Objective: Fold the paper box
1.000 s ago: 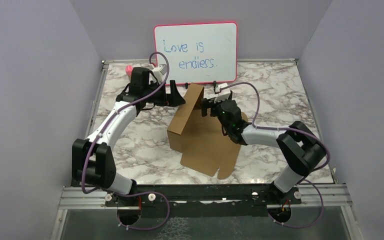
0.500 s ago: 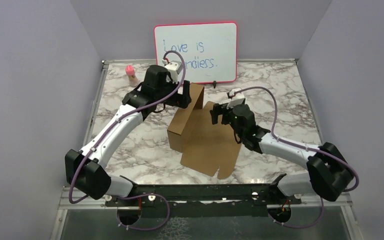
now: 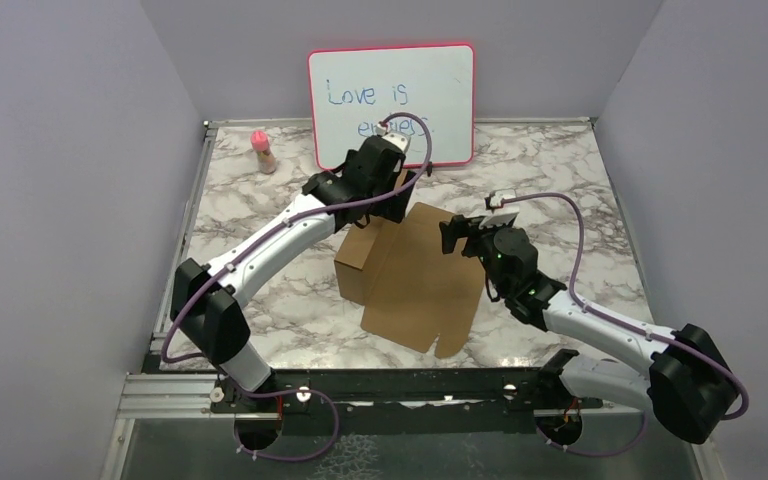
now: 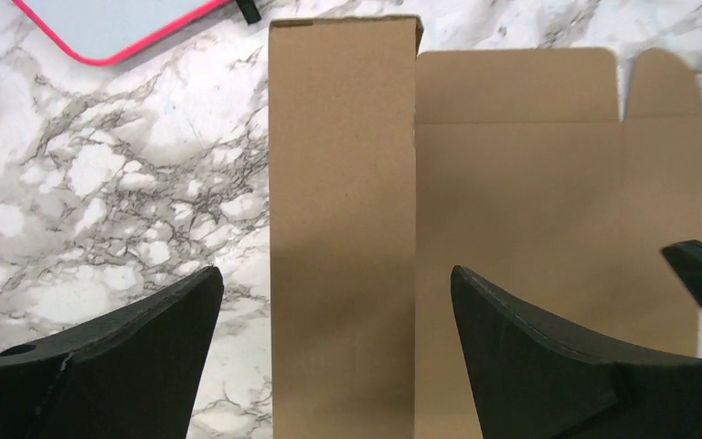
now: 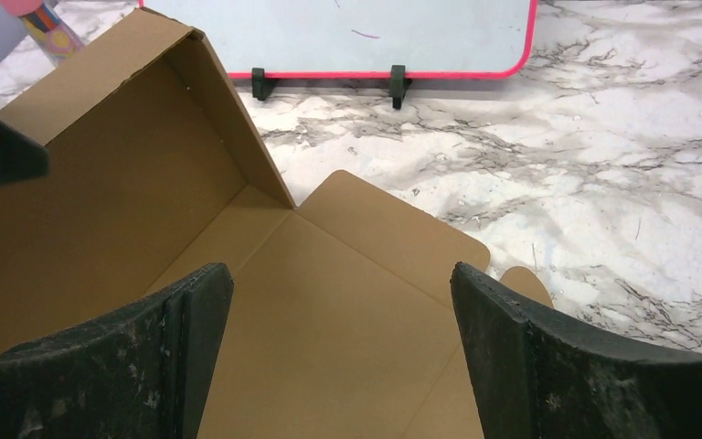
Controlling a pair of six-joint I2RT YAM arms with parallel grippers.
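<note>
The paper box (image 3: 415, 285) is plain brown cardboard in the middle of the table. Its left panel (image 3: 358, 262) stands folded up and the rest lies flat with flaps spread. My left gripper (image 3: 388, 200) hovers open over the box's far end. In the left wrist view its fingers straddle the raised panel (image 4: 343, 229) from above, the gripper (image 4: 335, 271) touching nothing. My right gripper (image 3: 457, 236) is open at the box's right far corner. In the right wrist view it (image 5: 340, 267) looks over the flat sheet (image 5: 329, 320) toward the raised panel (image 5: 128, 183).
A red-framed whiteboard (image 3: 392, 105) with blue writing stands at the back, just behind the box. A small pink-capped bottle (image 3: 261, 150) sits at the far left. Marble tabletop (image 3: 560, 190) shows on either side of the box.
My left arm has moved slightly right above the box's far end. My right arm has drawn back to the right, away from the raised panel.
</note>
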